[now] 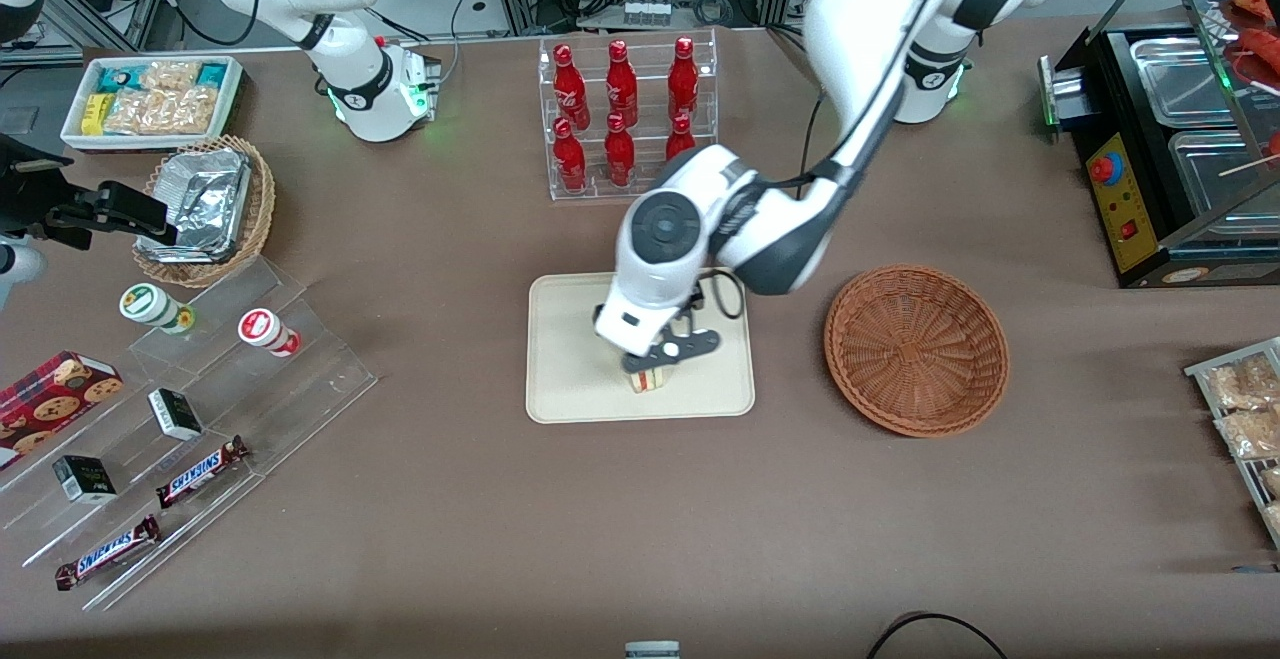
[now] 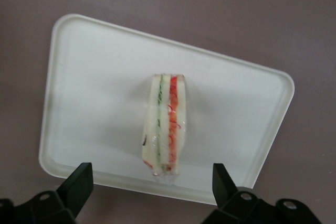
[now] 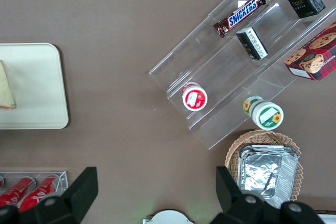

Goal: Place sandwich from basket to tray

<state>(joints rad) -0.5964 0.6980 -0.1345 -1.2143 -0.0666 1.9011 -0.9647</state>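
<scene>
We see the claw [image 1: 657, 359] of the working arm poised over the tray [image 1: 560, 339], its two black fingers [image 2: 79, 182] spread wide and clear of the sandwich [image 2: 165, 124], so it is released and grips nothing. The sandwich stands on its edge on the tray's flat floor, well below the two spread fingers, showing white bread with a green stripe and a red stripe along its cut edge under clear wrap. In the front view only a small part of it peeks out below the claw, on the part of the tray nearer the front camera. The cream tray lies flat on the brown table [image 1: 440, 539]. Beside the tray, toward the working arm's end of the table, sits the round reddish-brown basket [image 1: 915, 349], with nothing in it. Farther from the front camera than the tray stands a clear rack of red bottles [image 1: 625, 119]. Toward the parked arm's end we see clear stepped shelves [image 1: 200, 419] with chocolate bars and small boxes, and a lighter wicker basket holding foil containers [image 1: 205, 204].
</scene>
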